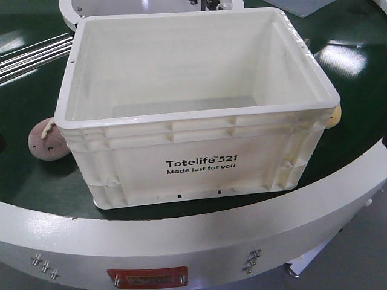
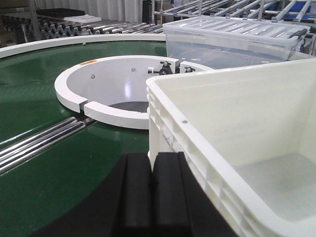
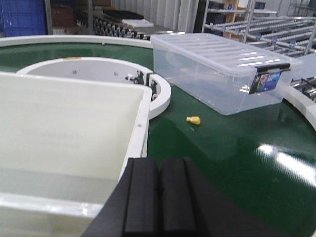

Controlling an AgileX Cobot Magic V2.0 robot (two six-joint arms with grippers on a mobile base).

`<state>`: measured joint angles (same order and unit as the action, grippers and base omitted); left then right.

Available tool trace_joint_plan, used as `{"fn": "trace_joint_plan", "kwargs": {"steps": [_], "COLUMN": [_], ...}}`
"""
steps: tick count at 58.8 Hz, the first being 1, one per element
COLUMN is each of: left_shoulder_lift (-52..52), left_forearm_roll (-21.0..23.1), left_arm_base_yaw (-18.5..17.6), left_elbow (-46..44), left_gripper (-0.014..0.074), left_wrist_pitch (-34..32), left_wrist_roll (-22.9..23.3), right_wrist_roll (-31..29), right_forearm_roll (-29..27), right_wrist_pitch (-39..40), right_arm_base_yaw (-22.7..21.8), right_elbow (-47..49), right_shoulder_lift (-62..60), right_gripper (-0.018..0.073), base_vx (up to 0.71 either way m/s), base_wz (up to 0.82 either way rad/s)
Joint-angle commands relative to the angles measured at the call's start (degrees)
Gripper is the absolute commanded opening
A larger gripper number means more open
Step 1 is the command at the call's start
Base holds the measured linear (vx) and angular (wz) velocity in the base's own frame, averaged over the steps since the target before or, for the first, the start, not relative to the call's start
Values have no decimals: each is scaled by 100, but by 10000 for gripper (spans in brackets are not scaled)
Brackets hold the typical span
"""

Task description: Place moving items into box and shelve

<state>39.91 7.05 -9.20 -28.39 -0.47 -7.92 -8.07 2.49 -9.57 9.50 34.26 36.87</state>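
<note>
Box (image 1: 199, 163) at the near edge of the green worktop (image 1: 357, 139).
We see cream-white plastic, a ribbed rim and black "Totelife 521" print; the left gripper (image 2: 151, 197) and the right gripper (image 3: 159, 200) both have their pads pressed together.

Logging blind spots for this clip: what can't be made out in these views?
- Front view: the plush toy is partly hidden behind the crate. A yellowish item at the crate's right edge is mostly hidden by the rim.
- Right wrist view: the small yellow object is too small to identify. The label on the clear lidded bin is blurred.
</note>
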Motion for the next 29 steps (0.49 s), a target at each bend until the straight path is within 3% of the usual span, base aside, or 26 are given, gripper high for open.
{"fn": "trace_joint_plan", "kwargs": {"steps": [1, 11, 17, 23, 29], "left_shoulder_lift": [77, 77, 77, 77, 109], "left_forearm_roll": [22, 22, 22, 22, 22], "left_arm_base_yaw": [-20, -20, -20, -20, -20], "left_elbow": [-216, -216, -216, -216, -216], "left_gripper": [-22, 2, 53, 143, 274], "left_wrist_pitch": [-808, -943, -907, -895, -926], "left_wrist_roll": [59, 59, 59, 59, 59], "right_wrist_roll": [-18, 26, 50, 50, 50], "right_forearm_roll": [-29, -75, -98, -98, -98], "right_wrist_pitch": [725, 724, 680, 602, 592], "right_arm_base_yaw": [-19, -19, -19, -19, -19], "right_elbow": [218, 218, 218, 218, 218], "right_shoulder_lift": [150, 195, 195, 195, 195], "right_gripper": [-15, 13, 89, 220, 419], "base_vx": [0, 0, 0, 0, 0], "base_wz": [0, 0, 0, 0, 0]}}
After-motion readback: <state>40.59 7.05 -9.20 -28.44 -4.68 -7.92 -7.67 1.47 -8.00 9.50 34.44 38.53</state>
